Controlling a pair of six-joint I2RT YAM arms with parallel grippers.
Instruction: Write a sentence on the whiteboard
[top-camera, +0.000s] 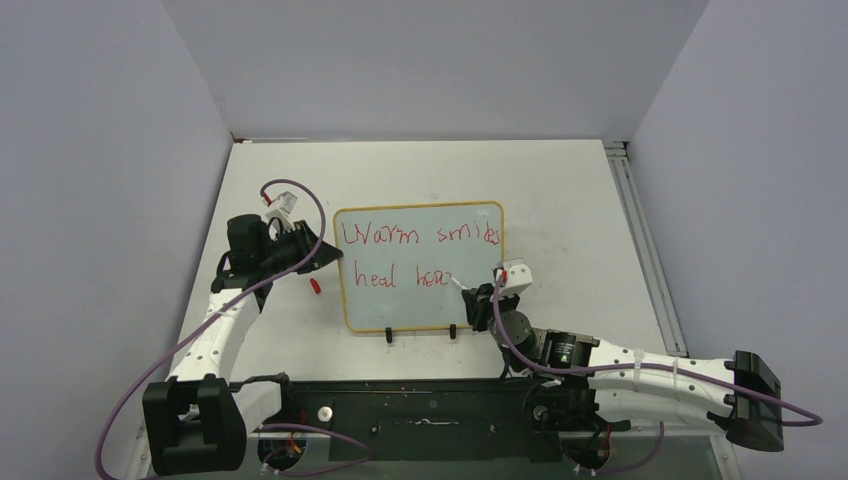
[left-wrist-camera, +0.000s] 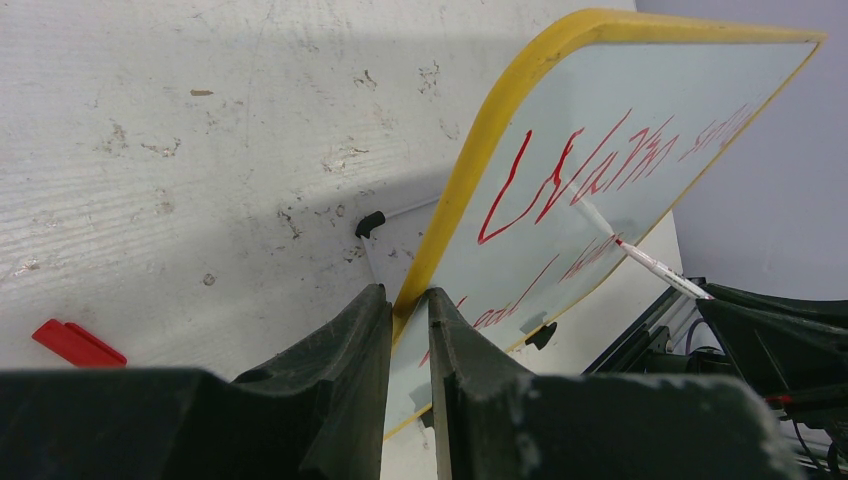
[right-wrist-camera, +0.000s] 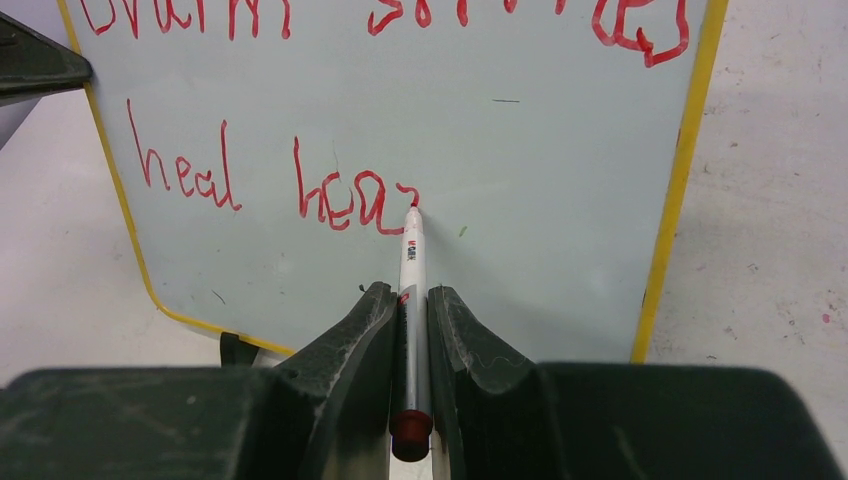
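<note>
The whiteboard (top-camera: 420, 290) stands mid-table, pale with a yellow-orange frame and two black feet. Its red sentence (top-camera: 420, 236) reads "Warm smiles" above "heal hear". My left gripper (top-camera: 328, 254) is shut on the board's left edge (left-wrist-camera: 470, 170); the jaws pinch the yellow frame in the left wrist view. My right gripper (top-camera: 478, 297) is shut on a white marker with a red end (right-wrist-camera: 411, 290). The marker's red tip (right-wrist-camera: 414, 204) touches the board at the end of "hear". The marker also shows in the left wrist view (left-wrist-camera: 650, 264).
A small red marker cap (top-camera: 315, 286) lies on the table left of the board, also in the left wrist view (left-wrist-camera: 78, 344). Grey walls enclose the table on three sides. A metal rail (top-camera: 640, 230) runs along the table's right edge.
</note>
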